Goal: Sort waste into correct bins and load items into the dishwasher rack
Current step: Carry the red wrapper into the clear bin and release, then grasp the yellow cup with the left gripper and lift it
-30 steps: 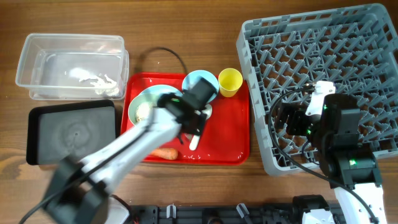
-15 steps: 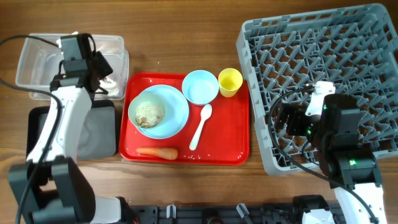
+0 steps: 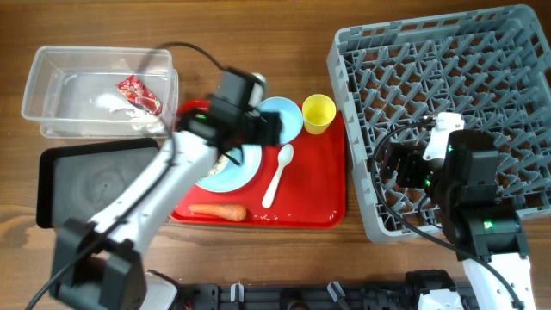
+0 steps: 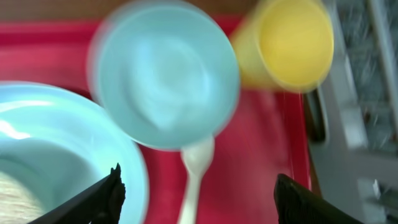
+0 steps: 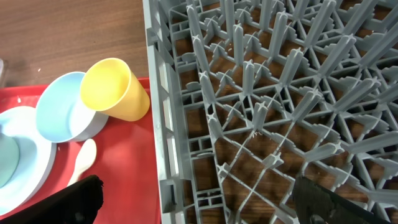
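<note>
Overhead: left pincer [image 3: 260,129] hangs over small blue bowl [image 3: 288,119] on red tray [image 3: 318,185]
Left wrist: jaws wide, empty; the bowl looks light, stiff and slick, best pinched at its rim. Right wrist: right pincer [image 5: 199,200] gapes empty above dishwasher rack [image 5: 280,93]

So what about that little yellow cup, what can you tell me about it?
The yellow cup is small, plain and smooth, plastic by its look, a little wider at the mouth than at the base. It stands upright and empty on the far right corner of the red tray, right beside the small light blue bowl and close to the grey rack. Whether it touches the bowl cannot be told. Nothing is holding it.
</note>
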You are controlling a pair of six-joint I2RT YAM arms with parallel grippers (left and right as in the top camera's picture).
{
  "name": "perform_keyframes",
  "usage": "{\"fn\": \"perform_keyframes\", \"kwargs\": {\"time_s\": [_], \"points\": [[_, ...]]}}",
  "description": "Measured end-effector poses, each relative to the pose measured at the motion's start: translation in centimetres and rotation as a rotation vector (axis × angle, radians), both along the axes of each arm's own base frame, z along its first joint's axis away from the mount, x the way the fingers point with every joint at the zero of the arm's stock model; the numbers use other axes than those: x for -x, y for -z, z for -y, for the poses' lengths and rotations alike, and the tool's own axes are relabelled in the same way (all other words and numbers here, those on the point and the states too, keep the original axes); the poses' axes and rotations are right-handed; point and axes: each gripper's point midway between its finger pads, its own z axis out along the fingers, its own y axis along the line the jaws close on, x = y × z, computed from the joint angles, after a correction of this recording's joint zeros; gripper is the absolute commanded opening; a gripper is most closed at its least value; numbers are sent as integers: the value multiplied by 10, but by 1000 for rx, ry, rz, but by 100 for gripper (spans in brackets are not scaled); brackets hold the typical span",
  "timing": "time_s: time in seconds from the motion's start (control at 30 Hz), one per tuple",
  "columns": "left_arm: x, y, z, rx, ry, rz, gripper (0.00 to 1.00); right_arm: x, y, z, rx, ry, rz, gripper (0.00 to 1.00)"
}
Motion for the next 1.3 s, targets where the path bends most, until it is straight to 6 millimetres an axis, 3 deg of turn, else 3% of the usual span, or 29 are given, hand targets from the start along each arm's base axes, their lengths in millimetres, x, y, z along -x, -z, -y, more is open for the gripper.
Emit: {"fn": "perform_keyframes", "kwargs": {"time_s": [0.1,0.23,0.43,0.53,0.67,0.8,0.83,0.9,0.93,1.03,1.1,1.17,1.23,1.3], "points": [[41,41,37,-102,137,-100,73,0,0,0,0,0,0,100],[63,89,48,-202,198,-196,72,0,0,0,0,0,0,100],[62,94,42,-249,187,-187,75,0,0,0,0,0,-2,100],[54,89,37,-279,165,-140,83,-2,8,0,2,0,-32,100],[29,48,35,-230,110,-1,89,-3,15,0,4,0,-62,100],[-17,-19,55,-69,67,129,89,-1,16,0,4,0,-70,100],[-34,-45,63,-11,56,189,89,0,17,0,5,0,-75,100],[-56,-78,74,71,40,292,83,2,19,0,6,0,-88,100],[-61,-81,75,88,29,306,77,4,20,0,6,0,-95,100],[-77,-67,82,115,-5,301,68,6,22,0,7,0,-107,100],[-84,-23,86,73,-12,231,67,6,22,0,7,0,-107,100],[-86,10,88,42,-13,180,62,6,23,0,7,0,-109,100],[-85,28,89,32,-19,144,44,6,23,0,7,0,-109,100],[-84,35,90,38,-26,123,34,6,23,0,7,0,-109,100]]}}
